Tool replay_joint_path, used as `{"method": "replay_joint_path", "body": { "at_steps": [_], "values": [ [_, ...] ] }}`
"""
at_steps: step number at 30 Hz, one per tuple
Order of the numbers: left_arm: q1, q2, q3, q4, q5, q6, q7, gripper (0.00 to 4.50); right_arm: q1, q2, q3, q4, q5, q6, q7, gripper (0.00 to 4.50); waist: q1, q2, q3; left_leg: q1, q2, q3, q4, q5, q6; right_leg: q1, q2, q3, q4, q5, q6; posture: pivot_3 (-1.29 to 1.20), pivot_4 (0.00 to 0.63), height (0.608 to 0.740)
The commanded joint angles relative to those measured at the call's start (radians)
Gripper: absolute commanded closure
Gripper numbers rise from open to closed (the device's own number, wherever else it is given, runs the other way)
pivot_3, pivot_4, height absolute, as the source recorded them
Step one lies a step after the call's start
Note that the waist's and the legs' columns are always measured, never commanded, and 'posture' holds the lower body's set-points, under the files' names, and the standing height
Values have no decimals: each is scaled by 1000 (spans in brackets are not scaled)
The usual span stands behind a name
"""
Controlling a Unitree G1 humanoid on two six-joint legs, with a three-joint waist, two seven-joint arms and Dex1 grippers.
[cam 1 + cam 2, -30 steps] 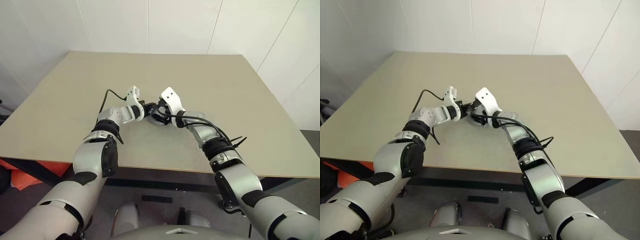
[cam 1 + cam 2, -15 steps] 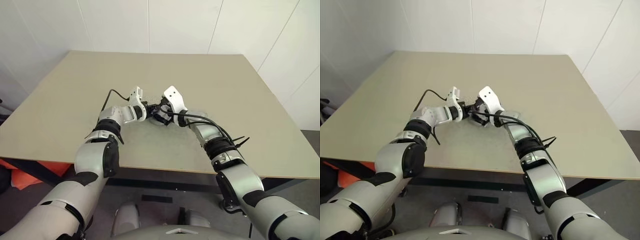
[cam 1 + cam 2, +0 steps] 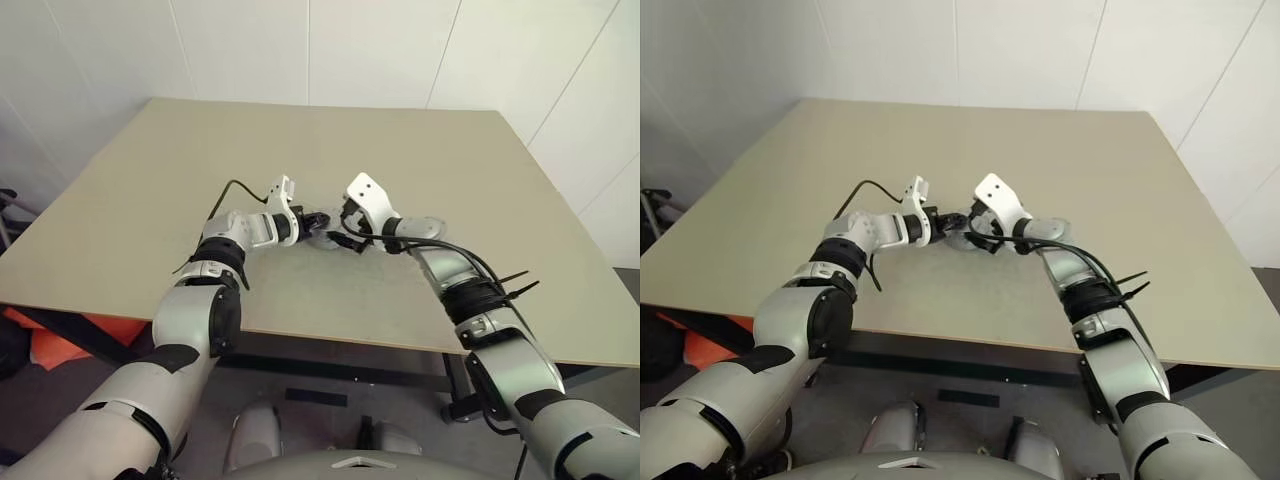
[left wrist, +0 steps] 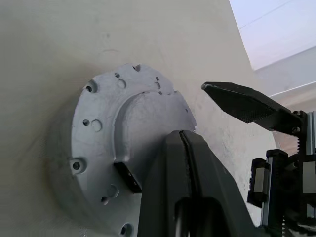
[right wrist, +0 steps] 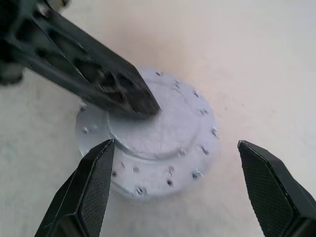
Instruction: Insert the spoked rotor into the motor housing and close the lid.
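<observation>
the table [image 3: 150,180] around the motor housing [image 5: 153,148] is bare. the left gripper [image 5: 133,101], fingers pressed together, rests its tips on the housing's raised top. the right gripper [image 5: 180,185] stands wide apart just beside the housing, holding nothing.

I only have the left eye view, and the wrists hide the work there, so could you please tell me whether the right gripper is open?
Observer: Yes, the right gripper is open, its fingers spread wide near the round grey part and not closed on it.
Operator: Thank you. And the left one?
Observer: The left gripper is shut, its tips on the part's raised middle.
Operator: What does the part's top look like?
Observer: Small holes ring the flange around that raised middle.
</observation>
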Motion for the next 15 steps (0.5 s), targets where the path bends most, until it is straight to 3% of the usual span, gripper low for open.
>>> {"method": "replay_joint_path", "body": {
  "at_steps": [1, 9, 15],
  "values": [
    [34, 22, -23, 4, 31, 25, 22, 4500, -9, -73, -77, -30, -8, 17, -42, 17, -1, 0, 0, 0, 0, 0, 0, 0, 0, 0, 0, 0, 0, -1, 2, 0, 0, 740],
    [70, 40, -28, -45, 27, 48, 18, 4500, 28, -102, -158, -18, 32, 59, -80, 17, -24, 0, 0, 4, 0, 0, -2, 1, -1, 0, 2, 0, 0, 0, 1, 0, 0, 740],
    [79, 37, -29, -66, 27, 54, 26, 4500, -18, 39, -412, -24, 306, 303, -133, 17, -29, 0, 0, 2, 0, 1, -2, 0, 0, -1, 2, 0, 0, 3, -5, 0, 0, 740]
  ]
}}
